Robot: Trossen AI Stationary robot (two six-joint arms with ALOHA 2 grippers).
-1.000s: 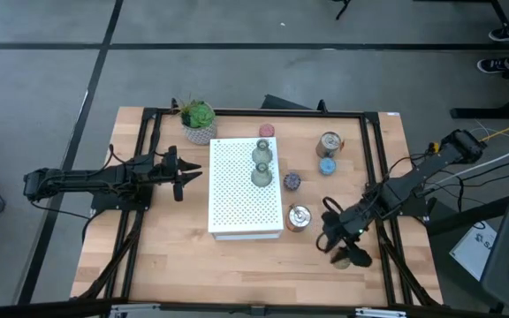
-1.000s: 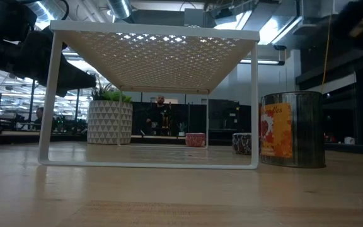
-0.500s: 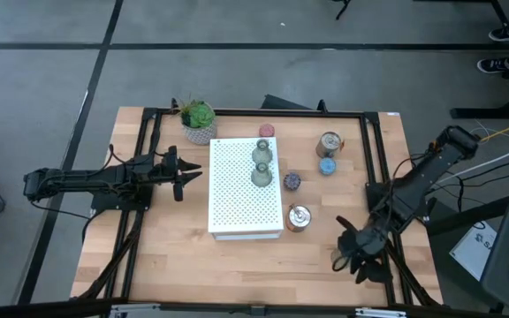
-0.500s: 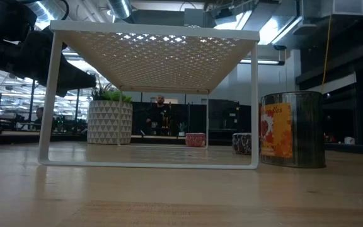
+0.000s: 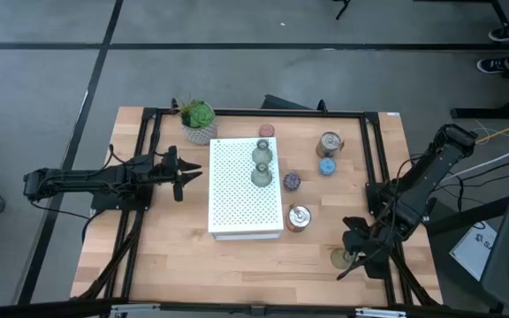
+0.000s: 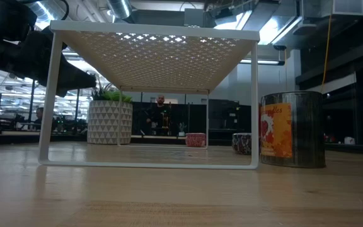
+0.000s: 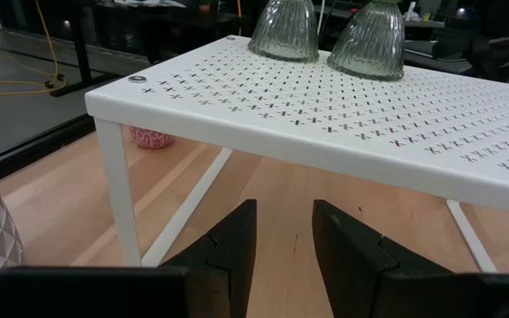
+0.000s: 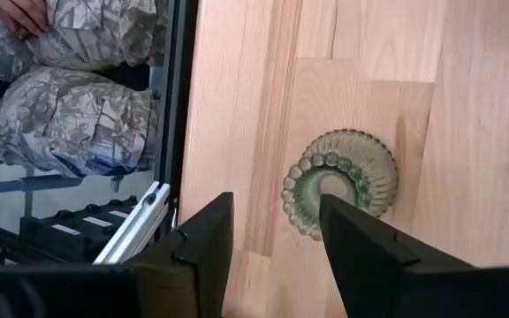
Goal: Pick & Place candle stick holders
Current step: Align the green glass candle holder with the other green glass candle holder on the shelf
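Fingers of the right gripper [image 8: 272, 256] stand parted above an olive-green holder [image 8: 339, 182] on the table, well apart from the white box [image 5: 245, 188], seemingly lined up for grasping.

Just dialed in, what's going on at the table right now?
The right claw hangs open over an olive-green glass holder standing on the wood near the table's front right edge, not gripping it. Two more green holders sit on the white perforated box. The left claw waits open beside that box.
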